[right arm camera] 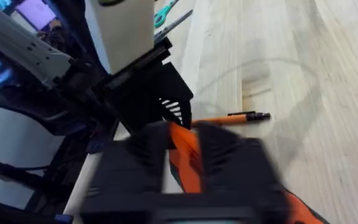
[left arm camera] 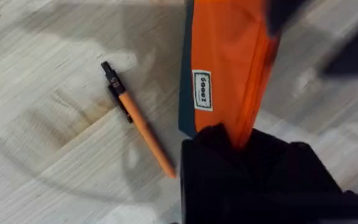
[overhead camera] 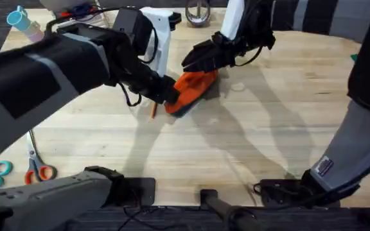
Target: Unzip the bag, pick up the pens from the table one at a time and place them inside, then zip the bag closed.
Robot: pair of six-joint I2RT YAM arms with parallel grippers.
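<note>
Left wrist view: a white sewn label with small dark lettering, too small to read with certainty, sits on the smooth orange fabric bag (left arm camera: 229, 68), whose navy edge runs along one side. The left gripper (overhead camera: 167, 94) pinches it at one end, and the right gripper (overhead camera: 201, 58) is open near the other. A thin orange pen (left arm camera: 138, 121) with a black clip end lies just beside the bag on the pale, grained wooden table (overhead camera: 268, 128).

The bag (left arm camera: 229, 74) is bright orange with a dark navy edge and a small white label printed in dark letters. Just beside the left gripper (left arm camera: 241, 155), whose fingers are black, the pen (left arm camera: 138, 121) is orange with a black end. The table (overhead camera: 268, 128) is pale wood with plank grain.
</note>
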